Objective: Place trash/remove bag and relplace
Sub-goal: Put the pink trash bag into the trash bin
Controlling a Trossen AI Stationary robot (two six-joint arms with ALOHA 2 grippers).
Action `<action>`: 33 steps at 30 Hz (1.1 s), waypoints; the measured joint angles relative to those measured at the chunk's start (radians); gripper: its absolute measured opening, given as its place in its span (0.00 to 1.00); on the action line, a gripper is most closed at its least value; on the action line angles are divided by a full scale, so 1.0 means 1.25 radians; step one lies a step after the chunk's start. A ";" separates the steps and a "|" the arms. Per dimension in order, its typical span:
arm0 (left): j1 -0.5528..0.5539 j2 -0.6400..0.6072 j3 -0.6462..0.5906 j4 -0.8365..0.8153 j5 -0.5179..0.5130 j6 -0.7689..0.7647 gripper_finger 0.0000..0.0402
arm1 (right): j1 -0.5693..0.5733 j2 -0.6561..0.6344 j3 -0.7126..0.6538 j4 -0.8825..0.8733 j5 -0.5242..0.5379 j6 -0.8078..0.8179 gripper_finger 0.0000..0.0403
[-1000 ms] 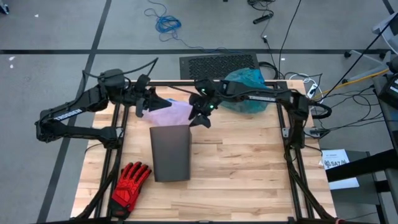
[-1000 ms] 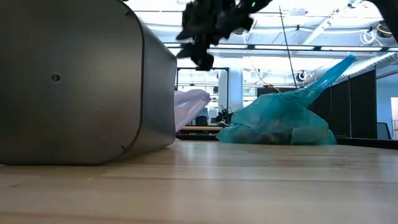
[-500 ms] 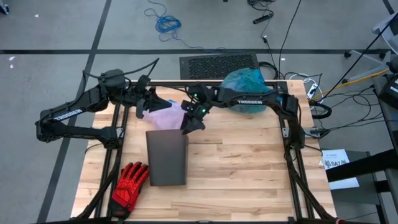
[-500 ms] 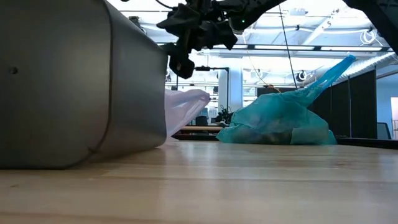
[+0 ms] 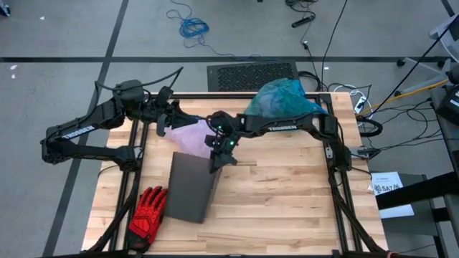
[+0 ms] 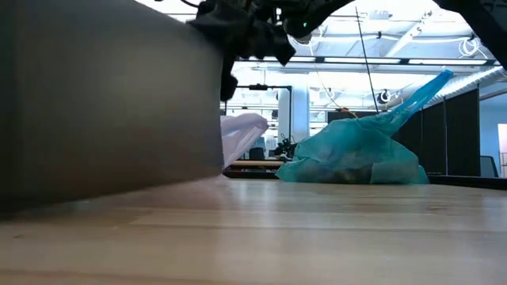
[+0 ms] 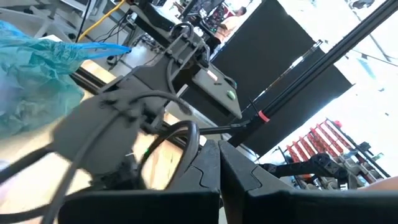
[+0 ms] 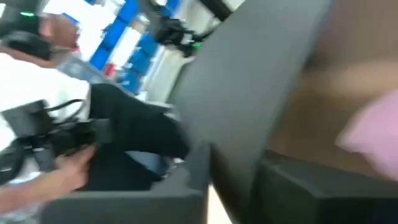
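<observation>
Right pincer (image 5: 217, 159) had travelled from beside teal bag (image 5: 281, 102) to grey bin's (image 5: 188, 188) rim; bin had swung askew, base toward red glove (image 5: 148, 211). Right pincer clamped on bin's rim wall. Left pincer (image 5: 170, 120) closed, empty, held well above desk. Teal bag, knotted, trash inside, rested at desk's (image 5: 287, 193) far edge. Risk judged: tilted bin slipping from thin rim grip.
</observation>
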 joint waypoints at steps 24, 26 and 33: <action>0.001 -0.003 0.000 0.037 -0.014 0.062 0.00 | 0.158 -0.334 0.033 -0.516 0.497 0.149 0.00; 0.001 -0.003 0.000 0.037 -0.014 0.063 0.00 | 0.188 -0.320 0.090 -0.609 0.581 0.155 0.00; 0.004 -0.003 0.000 0.036 -0.046 0.069 0.00 | 0.249 -0.202 0.346 -0.852 0.732 0.105 0.00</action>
